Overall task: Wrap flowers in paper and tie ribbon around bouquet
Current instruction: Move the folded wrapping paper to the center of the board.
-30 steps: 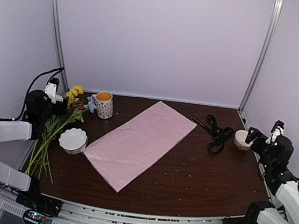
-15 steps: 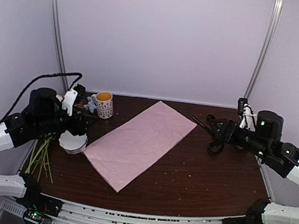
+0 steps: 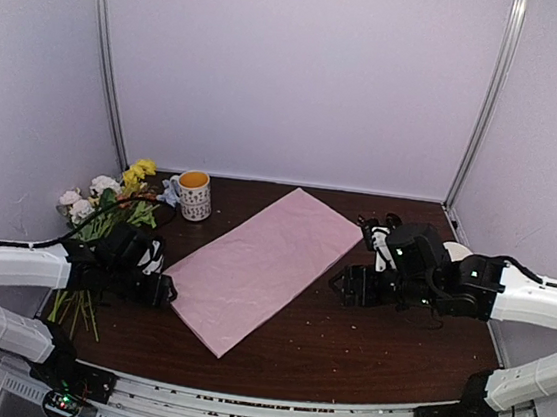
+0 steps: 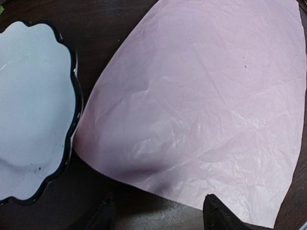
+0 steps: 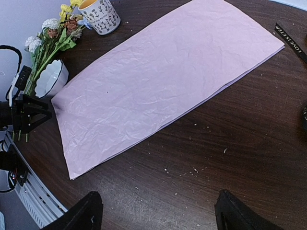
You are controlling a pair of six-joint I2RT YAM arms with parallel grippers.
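My left gripper (image 4: 158, 213), at the bottom of its wrist view, hangs released, holding nothing, at the left corner of the paper (image 3: 257, 266), beside a white bowl (image 4: 29, 110). My right gripper (image 5: 156, 211), also released, hovers over the table (image 3: 363, 349) right of the paper. The flowers (image 3: 129, 192) lie far left. The ribbon (image 5: 289, 44) lies upper right.

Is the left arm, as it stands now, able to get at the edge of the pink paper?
Probably yes. The left gripper hangs open right at the edge of the paper, with nothing between them. The white bowl sits to the side, not in the way.
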